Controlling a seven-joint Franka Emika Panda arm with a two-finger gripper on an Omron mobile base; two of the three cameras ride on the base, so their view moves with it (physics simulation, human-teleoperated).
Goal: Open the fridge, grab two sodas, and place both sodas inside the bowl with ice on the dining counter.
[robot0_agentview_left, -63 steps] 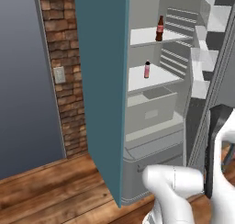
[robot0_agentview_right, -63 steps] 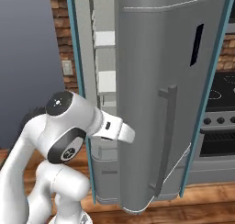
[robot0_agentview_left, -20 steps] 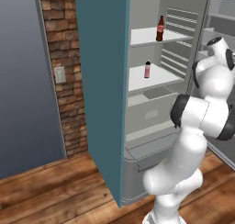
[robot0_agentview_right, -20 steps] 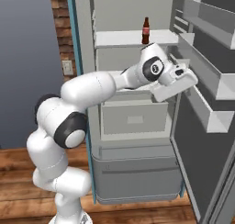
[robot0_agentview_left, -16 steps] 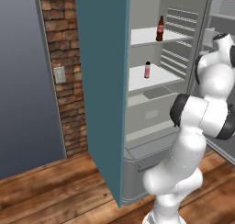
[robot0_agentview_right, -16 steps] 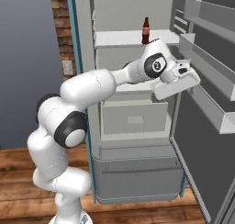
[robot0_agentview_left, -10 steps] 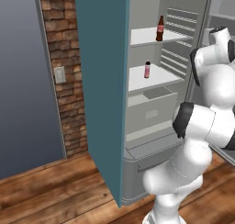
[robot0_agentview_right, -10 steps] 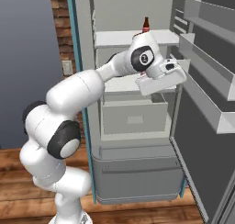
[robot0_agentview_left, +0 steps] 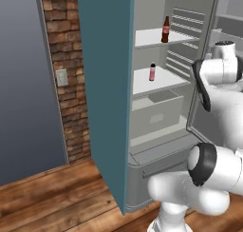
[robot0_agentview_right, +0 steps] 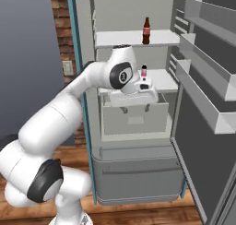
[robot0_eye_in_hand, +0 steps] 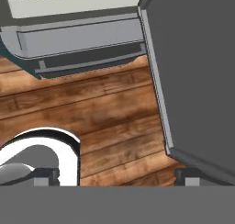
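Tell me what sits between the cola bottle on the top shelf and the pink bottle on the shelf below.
In the left base view, only the white shelf separates the cola bottle from the pink bottle.

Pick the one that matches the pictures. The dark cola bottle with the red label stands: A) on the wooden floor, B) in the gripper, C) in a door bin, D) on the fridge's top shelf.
D: the cola bottle stands upright on the top white shelf of the open fridge, one shelf above the pink-red bottle.

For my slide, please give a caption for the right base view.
Fridge door open; arm reaches toward pink-red bottle, cola bottle above.
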